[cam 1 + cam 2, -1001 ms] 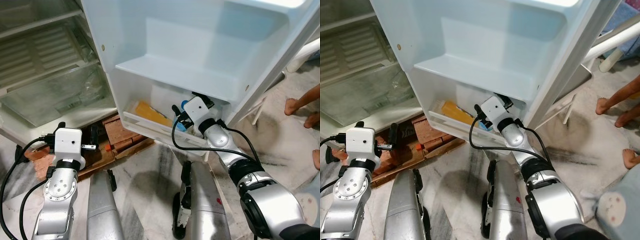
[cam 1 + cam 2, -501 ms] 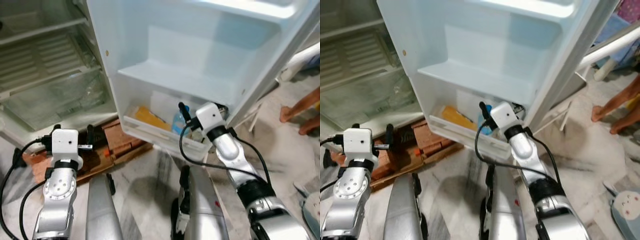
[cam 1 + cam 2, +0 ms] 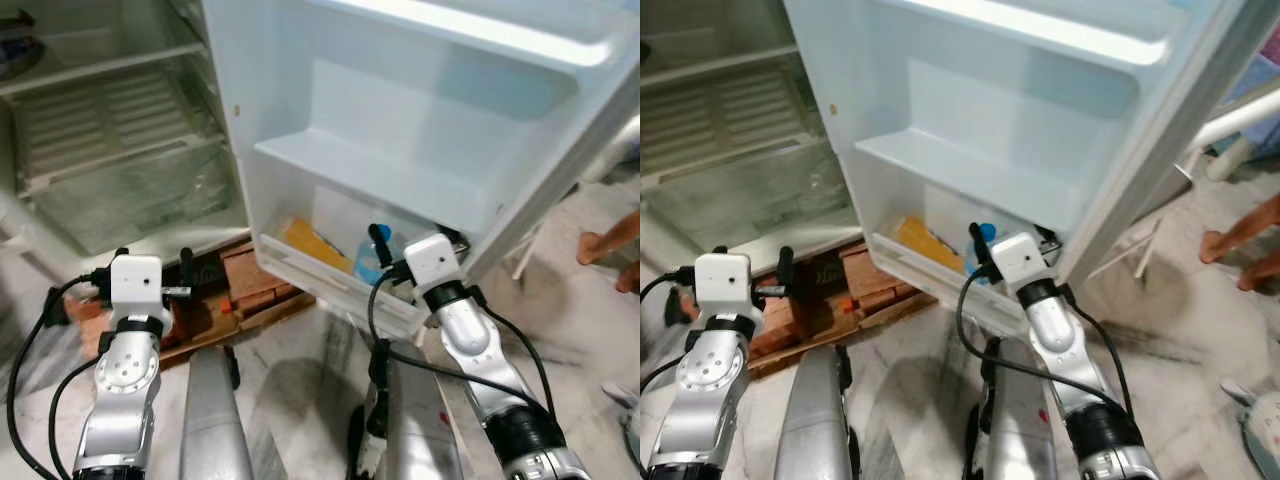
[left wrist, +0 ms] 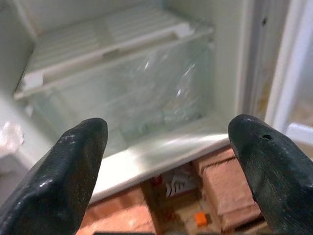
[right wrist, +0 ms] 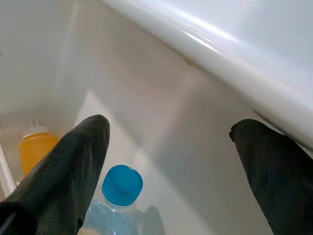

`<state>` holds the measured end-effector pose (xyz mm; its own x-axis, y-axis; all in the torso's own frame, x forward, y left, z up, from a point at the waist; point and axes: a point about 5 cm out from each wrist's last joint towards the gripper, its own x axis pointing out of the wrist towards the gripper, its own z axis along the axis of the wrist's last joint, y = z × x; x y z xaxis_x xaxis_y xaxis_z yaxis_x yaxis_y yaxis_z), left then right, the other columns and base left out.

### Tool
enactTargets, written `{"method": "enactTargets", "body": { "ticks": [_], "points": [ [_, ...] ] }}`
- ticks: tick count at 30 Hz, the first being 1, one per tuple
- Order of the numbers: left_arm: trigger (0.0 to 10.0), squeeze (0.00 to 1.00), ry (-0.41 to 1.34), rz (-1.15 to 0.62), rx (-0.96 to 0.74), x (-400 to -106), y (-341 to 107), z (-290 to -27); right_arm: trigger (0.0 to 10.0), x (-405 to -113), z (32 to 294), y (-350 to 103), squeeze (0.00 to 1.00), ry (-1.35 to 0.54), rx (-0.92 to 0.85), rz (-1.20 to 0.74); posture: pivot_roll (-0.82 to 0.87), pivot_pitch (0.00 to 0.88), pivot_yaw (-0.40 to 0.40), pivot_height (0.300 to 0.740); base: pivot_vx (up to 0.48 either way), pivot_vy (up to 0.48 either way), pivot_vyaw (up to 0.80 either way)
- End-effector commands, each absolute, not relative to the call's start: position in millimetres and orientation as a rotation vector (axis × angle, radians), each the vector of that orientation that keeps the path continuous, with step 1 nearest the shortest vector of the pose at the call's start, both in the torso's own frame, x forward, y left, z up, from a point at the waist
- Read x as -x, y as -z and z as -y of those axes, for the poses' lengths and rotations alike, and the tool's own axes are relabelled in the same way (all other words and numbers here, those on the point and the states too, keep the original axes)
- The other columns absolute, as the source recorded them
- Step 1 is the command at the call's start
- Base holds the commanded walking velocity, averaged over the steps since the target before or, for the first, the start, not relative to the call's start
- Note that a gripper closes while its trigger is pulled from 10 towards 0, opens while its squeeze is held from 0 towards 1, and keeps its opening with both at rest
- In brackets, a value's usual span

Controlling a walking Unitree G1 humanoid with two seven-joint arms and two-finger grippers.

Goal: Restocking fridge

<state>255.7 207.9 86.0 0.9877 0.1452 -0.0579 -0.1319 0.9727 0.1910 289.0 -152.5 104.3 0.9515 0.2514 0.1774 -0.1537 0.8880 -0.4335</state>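
Bottle (image 5: pixel 117 196) in the fridge door (image 3: pixel 420 120) bin.
Right gripper (image 5: pixel 166 161) hangs wide open, empty, just above the bottle; left gripper (image 4: pixel 168 161), also open and empty, faces the fridge's glass shelf (image 4: pixel 122 98).

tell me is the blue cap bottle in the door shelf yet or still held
In the shelf, released. The bottle stands upright in the bottom door shelf beside the orange bottle; the right gripper is open above it.
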Motion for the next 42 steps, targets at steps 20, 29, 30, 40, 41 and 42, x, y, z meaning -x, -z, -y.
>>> {"method": "enactTargets", "body": {
  "ticks": [20, 29, 30, 40, 41, 42],
  "points": [
    [10.0, 0.00, -0.154, -0.084, -0.197, -259.9, -80.9, -203.1, 10.0, -297.7, 167.6, -190.1, 0.00, -0.030, 0.425, 0.545, 0.10, 0.021, -0.016, 0.531, 0.000, 0.000, 0.00],
    [10.0, 0.00, -0.153, -0.083, -0.192, -258.3, -81.5, -201.3, 10.0, -287.1, 159.9, -194.6, 0.00, -0.066, 0.395, 0.562, 0.09, 0.034, -0.017, 0.531, 0.000, 0.000, 0.00],
    [10.0, 0.00, -0.152, -0.083, -0.193, -258.2, -81.3, -201.4, 10.0, -284.6, 158.6, -192.7, 0.00, -0.076, 0.387, 0.556, 0.09, 0.035, -0.015, 0.531, 0.000, 0.000, 0.00],
    [10.0, 0.00, -0.159, -0.102, -0.166, -253.3, -76.4, -199.8, 10.0, -261.2, 143.9, -174.1, 0.00, -0.195, 0.249, 0.464, 0.08, 0.025, -0.001, 0.531, 0.000, 0.000, 0.00],
    [10.0, 0.00, -0.142, -0.087, -0.164, -254.9, -77.9, -195.9, 10.0, -258.4, 142.7, -167.0, 0.00, -0.210, 0.199, 0.418, 0.08, 0.023, -0.006, 0.531, 0.000, 0.000, 0.00],
    [10.0, 0.00, -0.139, -0.083, -0.163, -256.7, -78.9, -193.6, 10.0, -256.9, 141.7, -160.8, 0.00, -0.222, 0.164, 0.378, 0.08, 0.023, -0.006, 0.531, 0.000, 0.000, 0.00]
  ]
}}
